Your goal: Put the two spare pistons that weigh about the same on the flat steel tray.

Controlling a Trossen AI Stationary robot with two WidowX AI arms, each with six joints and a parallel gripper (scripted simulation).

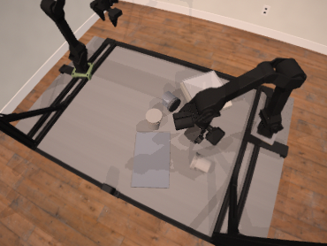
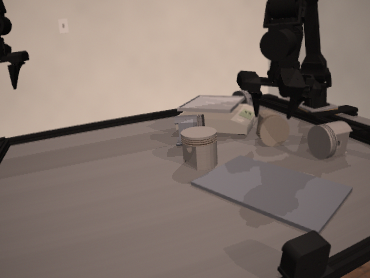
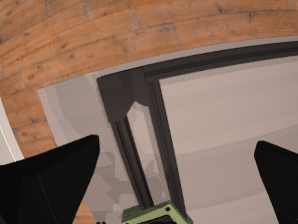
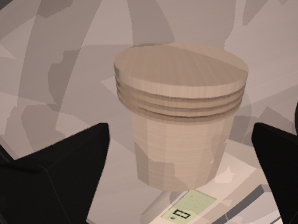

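The flat grey steel tray (image 1: pixel 151 159) lies on the bench, also in the exterior view (image 2: pixel 272 192). A tan piston (image 1: pixel 154 118) (image 2: pixel 199 146) stands upright just behind it. A darker steel piston (image 1: pixel 171 101) (image 2: pixel 191 121) lies behind that one. A tan piston (image 2: pixel 273 129) lies on its side beside the tray. My right gripper (image 2: pixel 272 102) is open just above it, and this piston (image 4: pixel 178 112) shows between the spread fingers. Another pale piston (image 1: pixel 201 163) lies further along (image 2: pixel 327 140). My left gripper (image 1: pixel 108 11) is open and empty, high above the bench's far corner (image 3: pixel 176 143).
A white weighing scale (image 1: pixel 205 86) stands behind the pistons (image 2: pixel 220 112); its display shows in the right wrist view (image 4: pixel 182 208). Black frame rails edge the bench. A green clamp (image 1: pixel 82 72) holds the left arm's base.
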